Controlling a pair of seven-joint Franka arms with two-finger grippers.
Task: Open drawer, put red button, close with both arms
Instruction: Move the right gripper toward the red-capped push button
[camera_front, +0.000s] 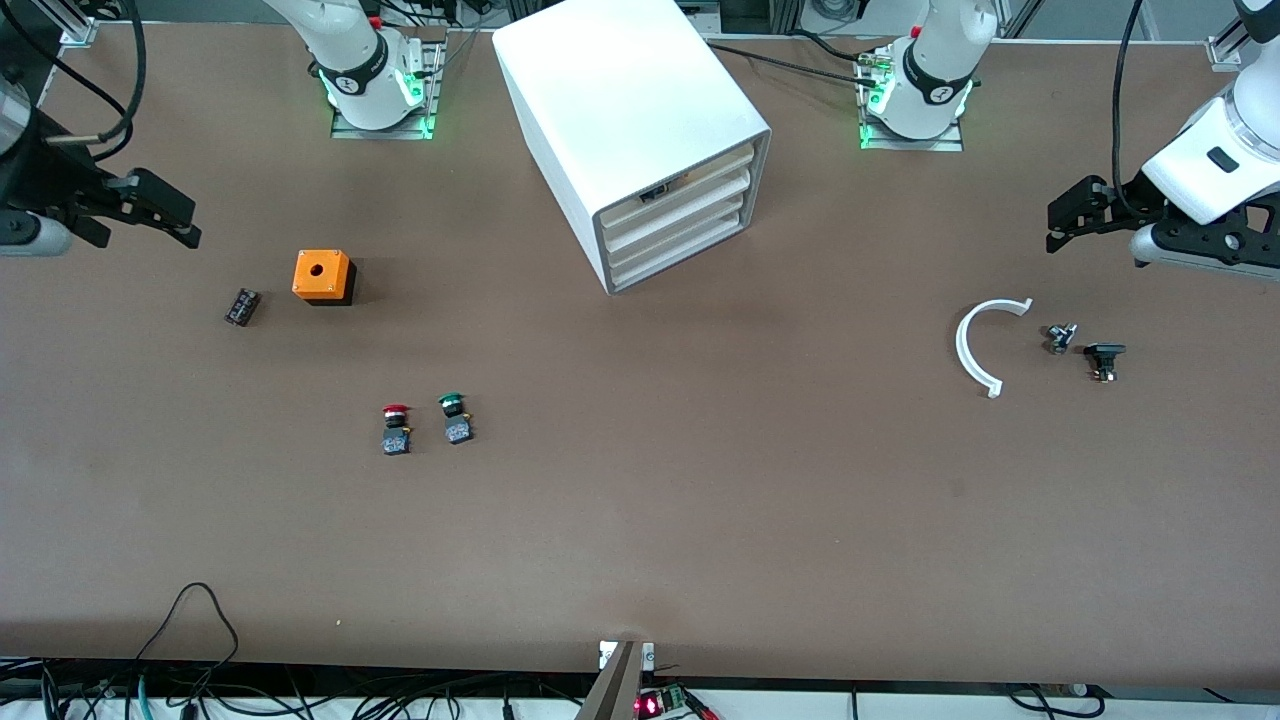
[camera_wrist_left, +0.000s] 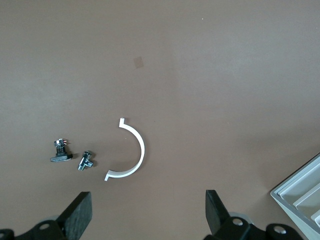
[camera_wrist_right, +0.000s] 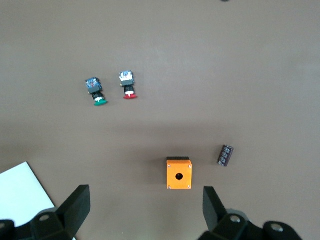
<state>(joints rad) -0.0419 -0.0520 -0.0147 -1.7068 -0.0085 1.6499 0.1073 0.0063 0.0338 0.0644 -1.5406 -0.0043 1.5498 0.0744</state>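
A broad brown matte table (camera_front: 700, 520) fills the front view, its surface plain and uniform, with loose black cables (camera_front: 190, 650) trailing along the edge nearest the front camera and aluminium framing glimpsed at the corners. The white cabinet (camera_front: 625, 110) is set between the two arm bases, and all four of its drawers (camera_front: 680, 225) are seen pushed in, their cream fronts angled toward the left arm's end. The red button (camera_front: 396, 428) is found lying on the table well nearer the front camera than the cabinet, toward the right arm's end, just beside the green button (camera_front: 455, 418) (the two are apart, not touching). An orange box (camera_front: 322, 276) and a small dark terminal block (camera_front: 242, 306) are placed farther from the camera than the buttons. Toward the left arm's end, a white curved clip (camera_front: 975, 350) and two small dark parts (camera_front: 1085, 350) are laid out. The right gripper (camera_front: 150, 215) is held over bare table at its own end, fingers spread apart and holding nothing; the left gripper (camera_front: 1075, 215) is likewise poised, fingers apart and unladen.
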